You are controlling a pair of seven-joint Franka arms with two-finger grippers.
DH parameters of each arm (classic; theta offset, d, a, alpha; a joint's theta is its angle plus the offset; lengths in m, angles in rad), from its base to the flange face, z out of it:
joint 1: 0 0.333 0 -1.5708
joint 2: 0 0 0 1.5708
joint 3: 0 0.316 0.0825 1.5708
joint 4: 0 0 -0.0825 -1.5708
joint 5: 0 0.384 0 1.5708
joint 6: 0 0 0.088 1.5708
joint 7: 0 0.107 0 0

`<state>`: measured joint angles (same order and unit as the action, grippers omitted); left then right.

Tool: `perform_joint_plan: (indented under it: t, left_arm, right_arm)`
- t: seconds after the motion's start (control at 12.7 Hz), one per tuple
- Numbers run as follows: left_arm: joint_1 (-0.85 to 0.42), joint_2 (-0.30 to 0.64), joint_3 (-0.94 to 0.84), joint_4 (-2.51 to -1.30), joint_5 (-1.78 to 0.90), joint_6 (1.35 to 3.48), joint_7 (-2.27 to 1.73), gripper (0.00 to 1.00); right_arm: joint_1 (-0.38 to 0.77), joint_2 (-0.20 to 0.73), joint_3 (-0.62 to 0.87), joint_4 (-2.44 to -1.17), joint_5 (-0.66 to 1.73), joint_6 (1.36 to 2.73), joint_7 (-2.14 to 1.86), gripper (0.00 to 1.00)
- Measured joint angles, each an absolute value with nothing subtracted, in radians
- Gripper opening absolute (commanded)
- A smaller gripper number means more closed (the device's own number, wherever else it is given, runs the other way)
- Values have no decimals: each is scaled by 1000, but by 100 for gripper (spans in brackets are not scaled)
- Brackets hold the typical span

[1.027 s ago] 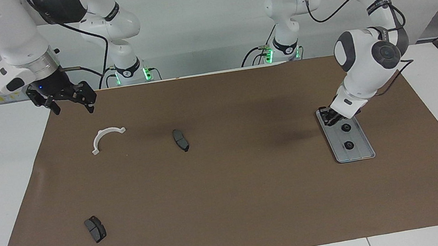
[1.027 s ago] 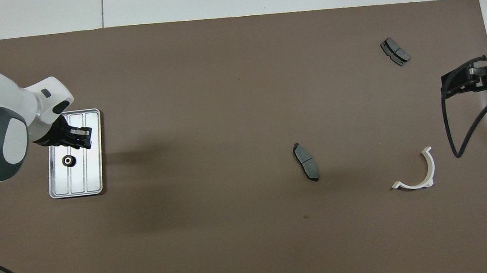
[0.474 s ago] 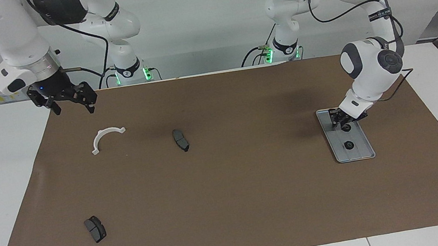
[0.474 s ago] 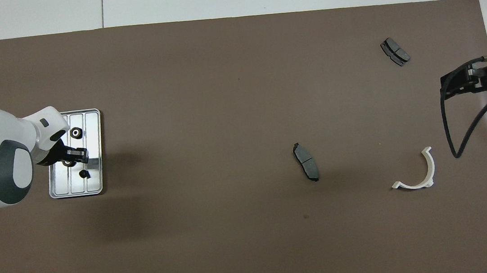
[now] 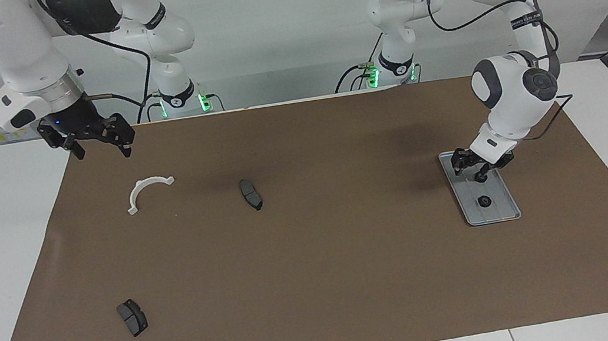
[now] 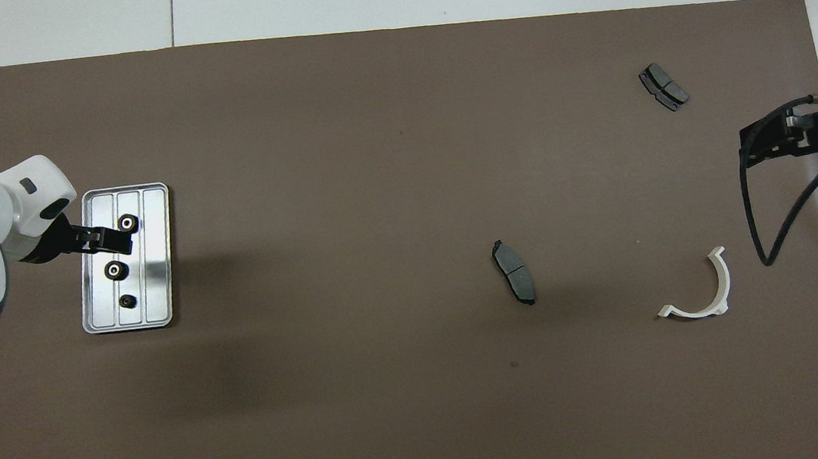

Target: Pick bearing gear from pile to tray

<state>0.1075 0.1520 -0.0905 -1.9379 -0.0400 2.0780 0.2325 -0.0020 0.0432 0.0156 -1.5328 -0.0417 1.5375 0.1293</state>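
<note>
Third gear in tray — newly released.

Left gripper opened its jaws and moved aside; gear now lies in tray.

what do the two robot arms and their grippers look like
Both arms are glossy white with rounded dark grey joint caps and black cables looped along them. Green lights glow at both bases. The left gripper and right gripper are black two-finger units; the right one sits under a silver wrist ring.
</note>
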Motion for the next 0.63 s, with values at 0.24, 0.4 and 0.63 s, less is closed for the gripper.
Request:
perform_joint_plan:
  t: [0.24, 0.4, 0.63]
  left_arm:
    - [113, 127, -92, -1775, -40, 1944, 233, 100]
    - [112, 126, -94, -1688, -37, 1891, 233, 100]
    - [113, 84, -93, -1638, -34, 1838, 233, 100]
  right_arm:
    - [-2, 43, 16, -1533, -42, 1538, 129, 100]
    - [-2, 43, 16, -1533, -42, 1538, 129, 100]
    - [-2, 43, 16, -1533, -42, 1538, 129, 100]
